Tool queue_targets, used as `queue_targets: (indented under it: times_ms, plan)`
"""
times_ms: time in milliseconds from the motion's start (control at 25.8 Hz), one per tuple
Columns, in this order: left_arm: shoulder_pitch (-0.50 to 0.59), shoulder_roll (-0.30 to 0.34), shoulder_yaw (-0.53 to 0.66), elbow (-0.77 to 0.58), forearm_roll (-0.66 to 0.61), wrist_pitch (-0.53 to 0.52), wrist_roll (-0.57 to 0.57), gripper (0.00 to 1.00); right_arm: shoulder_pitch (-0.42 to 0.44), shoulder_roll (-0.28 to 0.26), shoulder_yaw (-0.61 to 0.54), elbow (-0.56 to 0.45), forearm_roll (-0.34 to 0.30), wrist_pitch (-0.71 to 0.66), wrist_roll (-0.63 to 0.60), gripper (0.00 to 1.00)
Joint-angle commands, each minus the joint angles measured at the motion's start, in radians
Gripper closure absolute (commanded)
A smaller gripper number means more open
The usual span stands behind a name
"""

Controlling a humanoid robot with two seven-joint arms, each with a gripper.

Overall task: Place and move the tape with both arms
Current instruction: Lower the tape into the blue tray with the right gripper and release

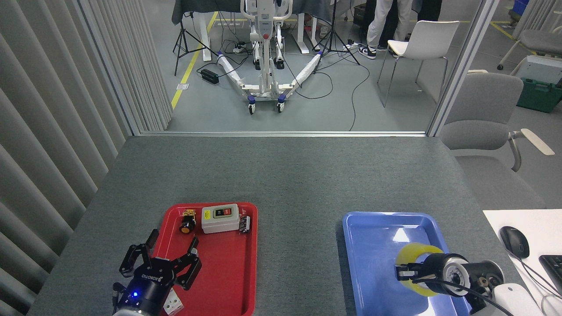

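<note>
tape held over the blue tray, release is the risky part

your right gripper (406, 277) is clamped on the roll of yellow packing tape (412, 259), fingers closed across its rim, and it hangs over the blue tray (373, 224), toward the tray's near right part. whether the roll already touches the tray floor, you cannot tell from the head view; the wrist hides its underside.

your left gripper (162, 259) has its two fingers spread wide and holds nothing. it sits at the near left corner of the red tray (228, 281), on the far side of the gap from the blue tray. the red tray carries a grey switch box (220, 217), a yellow-capped push button (187, 224) and a small black part (245, 224) along its far edge.

watch these, judging from how things lie:
- the roll looks tilted, partly on edge. if you let go at that angle it may roll across the glossy blue tray or tip over the low rim.
- letting go while it is above the floor could make it bounce.
- the fingers grip across the rim, so opening too little may drag the roll as you withdraw.
- if the left arm reaches toward the blue tray for a handover, its spread fingers could knock the switch box or the red tray's rim.
</note>
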Motion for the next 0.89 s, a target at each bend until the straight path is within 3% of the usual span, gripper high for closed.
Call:
queue_targets:
  times_ms: [0,232,271,310,464,580,658,851]
  plan:
    - [0.001,0.012,0.0,-0.004,0.001,-0.006,0.002,0.01,-0.027,0.024,0.017,0.031,-0.003,0.006,0.005,1.0]
    - [0.001,0.023,-0.003,-0.001,0.001,-0.08,0.007,0.01,-0.036,0.045,0.025,0.085,-0.003,0.003,0.003,1.0]
    - [0.001,0.023,-0.003,-0.001,0.001,-0.08,0.008,0.01,-0.036,0.045,0.025,0.092,-0.003,0.0,0.003,0.96]
    - [0.001,0.023,-0.003,-0.003,0.001,-0.083,0.01,0.01,-0.036,0.045,0.025,0.097,-0.002,0.0,0.0,0.88]
    - [0.001,0.021,-0.003,0.003,0.002,-0.084,0.015,0.0,-0.036,0.039,0.034,0.108,0.011,0.003,-0.012,0.33]
    - [0.001,0.021,-0.003,0.0,0.002,-0.09,0.016,0.0,-0.036,0.041,0.036,0.105,0.014,0.003,-0.021,0.24]
    - [0.001,0.021,-0.003,0.0,0.002,-0.103,0.016,0.0,-0.034,0.039,0.036,0.095,0.014,0.003,-0.029,0.12]
    - [0.001,0.023,-0.003,-0.001,0.002,-0.107,0.018,0.0,-0.022,0.036,0.036,0.075,0.018,-0.003,-0.127,0.03]
